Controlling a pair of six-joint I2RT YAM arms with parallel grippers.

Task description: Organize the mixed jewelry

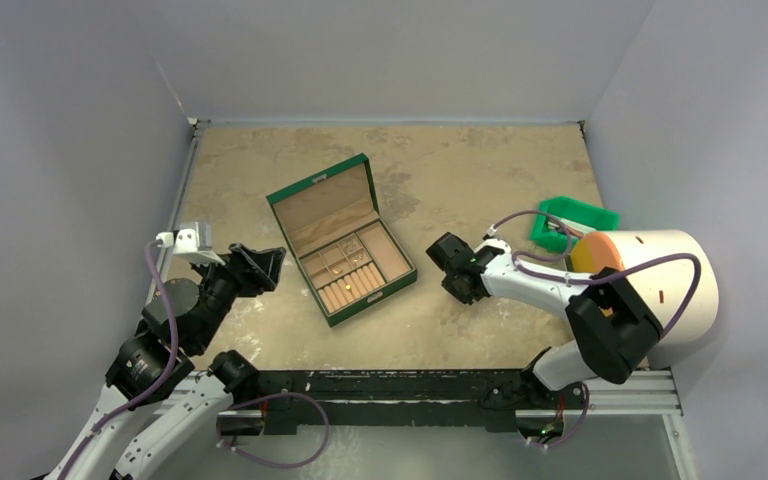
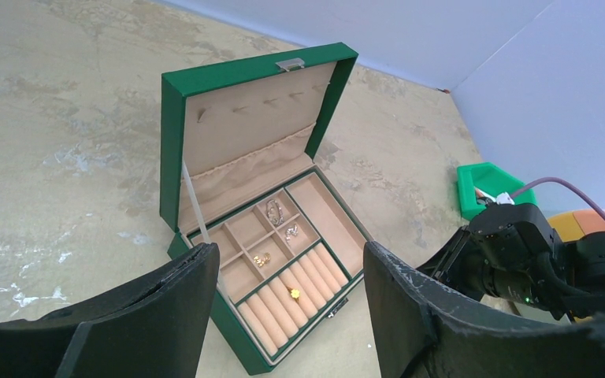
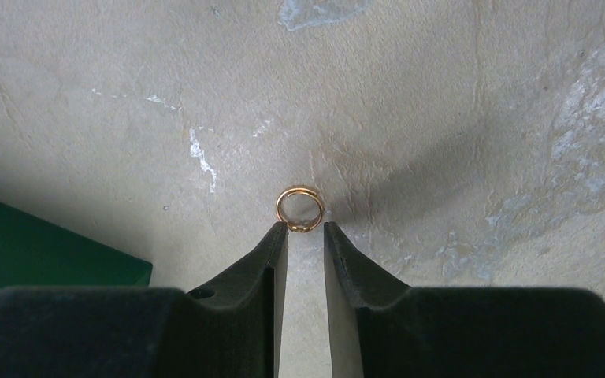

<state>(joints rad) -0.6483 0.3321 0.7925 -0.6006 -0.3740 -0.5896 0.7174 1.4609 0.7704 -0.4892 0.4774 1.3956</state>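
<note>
A small gold ring (image 3: 298,189) lies flat on the tan table. My right gripper (image 3: 306,227) points down at it with its jaws a narrow gap apart, and the ring's near edge sits right at the fingertips. In the top view that gripper (image 1: 450,268) hovers just right of the open green box (image 1: 305,188). Small silver pieces (image 2: 275,211) and a gold piece (image 2: 261,259) lie in the box's tan compartments, and a gold ring (image 2: 294,292) sits in the ring rolls. My left gripper (image 2: 290,250) stands open and empty, left of the box (image 2: 175,134).
A small green tray (image 1: 575,222) sits at the right behind the right arm, beside a large white cylinder with an orange end (image 1: 660,280). Grey walls close in the table on three sides. The box's corner (image 3: 39,252) shows left of my right fingers.
</note>
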